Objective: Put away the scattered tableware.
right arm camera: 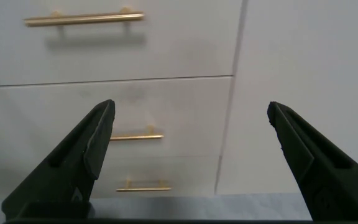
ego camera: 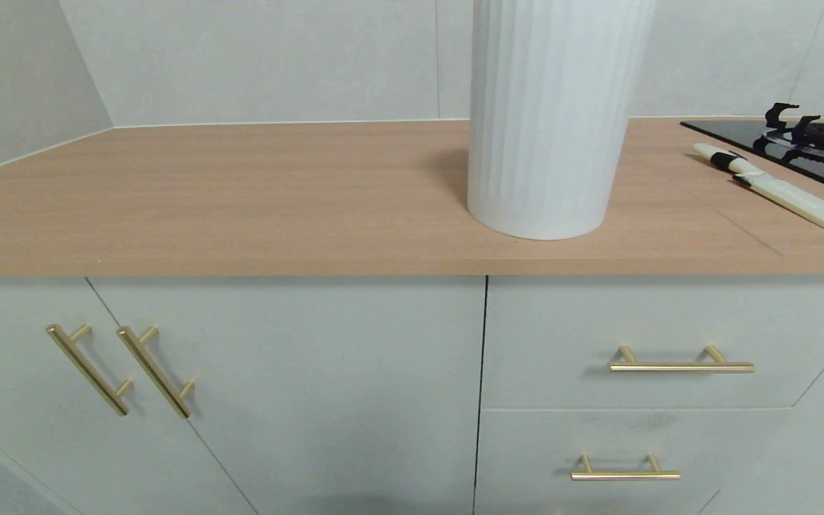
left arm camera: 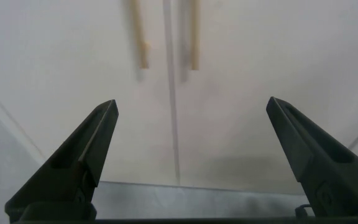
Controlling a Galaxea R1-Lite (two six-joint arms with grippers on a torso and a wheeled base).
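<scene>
**Kitchen desk and claws.** A cream-coloured knife (ego camera: 784,192) is lying flat on the wooden desk (ego camera: 240,200) at the robot's right, just beside the edge of a black hob (ego camera: 741,132). Its blade is pointing toward the desk's front edge. A tall white ribbed container (ego camera: 551,129) is standing upright near that front edge, apart from the knife. The left claw (left arm camera: 191,102) is gaping wide with nothing between its fingers (left arm camera: 86,149), and is facing two cabinet doors (left arm camera: 260,93) with gold handles (left arm camera: 143,37). The right claw (right arm camera: 191,104) is likewise spreading wide and empty, facing a stack of drawers (right arm camera: 117,56).
</scene>
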